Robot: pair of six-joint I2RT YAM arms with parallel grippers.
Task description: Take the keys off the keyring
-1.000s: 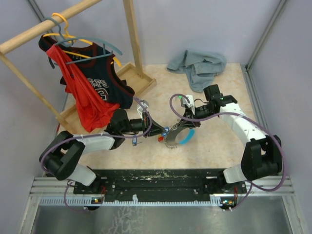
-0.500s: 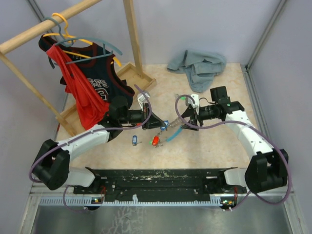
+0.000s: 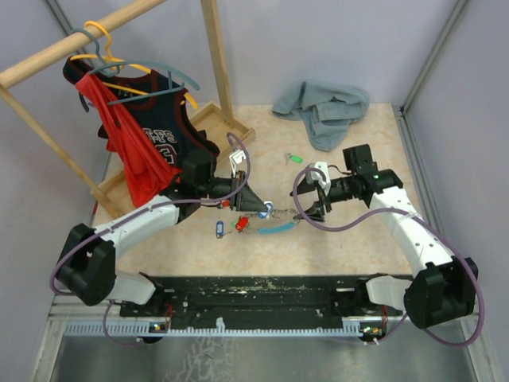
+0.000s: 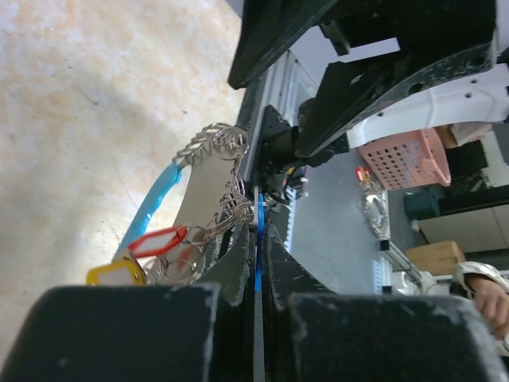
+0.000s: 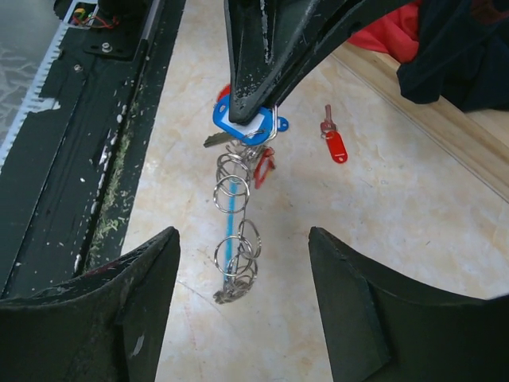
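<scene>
Keyring, a chain of thin silvery metal loops, hangs over the beige table from one blue plastic tag clamped in the left gripper. Right gripper stands released, facing it. Three loose tagged keys lie apart: red, blue, green.

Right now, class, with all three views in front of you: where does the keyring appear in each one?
Top external: keyring mid-frame, just right of the left gripper.
Left wrist: keyring centre, curling up past the fingertips.
Right wrist: keyring centre, a chain of rings below the blue tag.
Shared landmark: the left gripper, shut on that tag.
</scene>
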